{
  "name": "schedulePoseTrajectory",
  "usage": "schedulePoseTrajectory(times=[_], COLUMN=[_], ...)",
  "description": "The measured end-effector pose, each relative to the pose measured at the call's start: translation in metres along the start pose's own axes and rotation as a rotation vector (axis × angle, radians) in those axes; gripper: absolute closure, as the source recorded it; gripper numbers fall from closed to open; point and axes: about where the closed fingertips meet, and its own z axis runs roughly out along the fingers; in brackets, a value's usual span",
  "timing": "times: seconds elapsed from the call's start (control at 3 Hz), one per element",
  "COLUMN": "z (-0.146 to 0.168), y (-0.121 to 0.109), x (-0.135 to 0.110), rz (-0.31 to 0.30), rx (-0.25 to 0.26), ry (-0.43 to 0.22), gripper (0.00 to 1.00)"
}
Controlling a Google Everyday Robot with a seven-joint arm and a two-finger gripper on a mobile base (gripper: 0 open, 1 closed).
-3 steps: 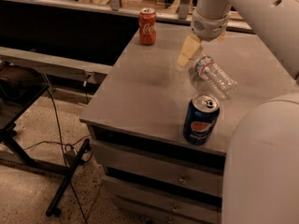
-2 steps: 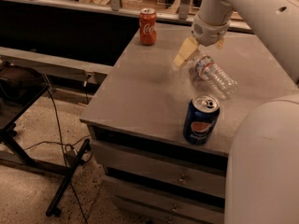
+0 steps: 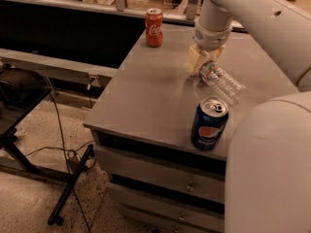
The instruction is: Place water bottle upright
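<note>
The water bottle (image 3: 222, 82) is clear ribbed plastic and lies on its side on the grey table top (image 3: 146, 91), right of the middle. Its label and cap end point up and left, towards the gripper. My gripper (image 3: 200, 61) hangs down from the white arm and sits right at that cap end, touching or almost touching it. The cap itself is hidden by the gripper. The bottle's base points towards the right front.
A blue Pepsi can (image 3: 209, 124) stands upright near the table's front edge, just in front of the bottle. A red Coca-Cola can (image 3: 154, 27) stands at the back left. My white arm fills the right side. Drawers (image 3: 160, 178) sit below the top; a black stand (image 3: 68, 188) and cables lie on the floor at left.
My gripper has come down and slightly left, from just above the bottle's cap end to right against it. The bottle's cap end has shifted slightly left; both cans have not moved.
</note>
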Motion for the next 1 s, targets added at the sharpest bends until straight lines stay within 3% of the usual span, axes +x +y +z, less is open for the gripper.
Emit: schedulePoseTrajectory(times=[0.33, 0.67, 1.0], z=[-0.002, -0.015, -0.059], y=[0.007, 0.016, 0.027], x=[-0.005, -0.01, -0.021], rz=[-0.084, -0.185, -0.345], rx=[0.035, -0.001, 0.035], ry=[0.027, -0.001, -0.1], gripper=[0.71, 0.94, 1.0])
